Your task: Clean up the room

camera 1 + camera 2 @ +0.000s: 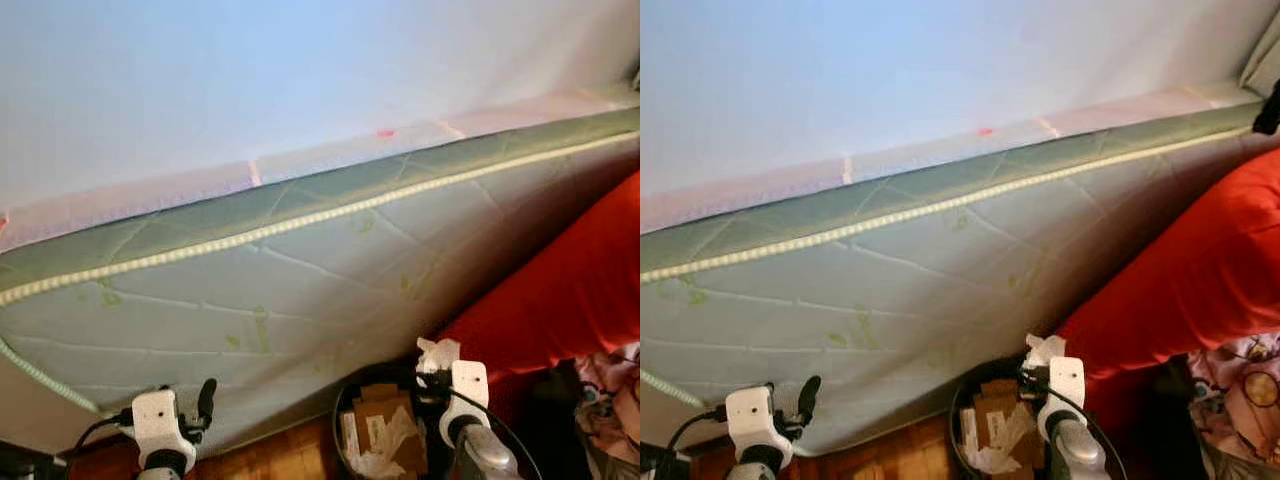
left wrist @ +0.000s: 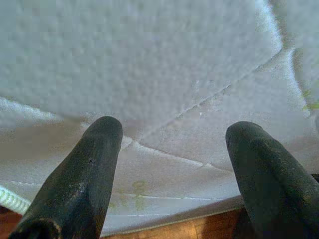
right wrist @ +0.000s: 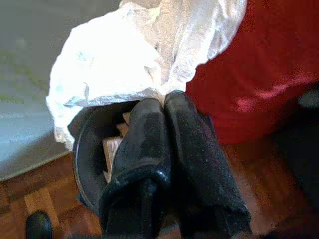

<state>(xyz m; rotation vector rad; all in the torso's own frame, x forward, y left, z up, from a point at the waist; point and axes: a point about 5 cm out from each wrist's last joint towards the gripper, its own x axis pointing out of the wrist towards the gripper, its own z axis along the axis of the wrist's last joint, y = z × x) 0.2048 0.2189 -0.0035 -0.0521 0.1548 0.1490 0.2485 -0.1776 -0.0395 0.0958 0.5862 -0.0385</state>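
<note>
My right gripper (image 3: 164,102) is shut on a crumpled white tissue (image 3: 139,50), which it holds just above a round black waste bin (image 1: 352,400) with cardboard and paper scraps inside. In the eye views the tissue (image 1: 438,353) sticks up from the right gripper (image 1: 436,368) over the bin's far rim. My left gripper (image 2: 172,134) is open with nothing between its fingers, facing the quilted side of a mattress (image 1: 300,280). That gripper (image 1: 205,400) stays low on the left.
The mattress, with pale green trim, leans on edge against a white wall (image 1: 250,70) and spans the view. A red blanket (image 1: 570,290) drapes on the right, with patterned fabric (image 1: 1250,390) below it. Wooden parquet floor (image 1: 270,455) lies beneath.
</note>
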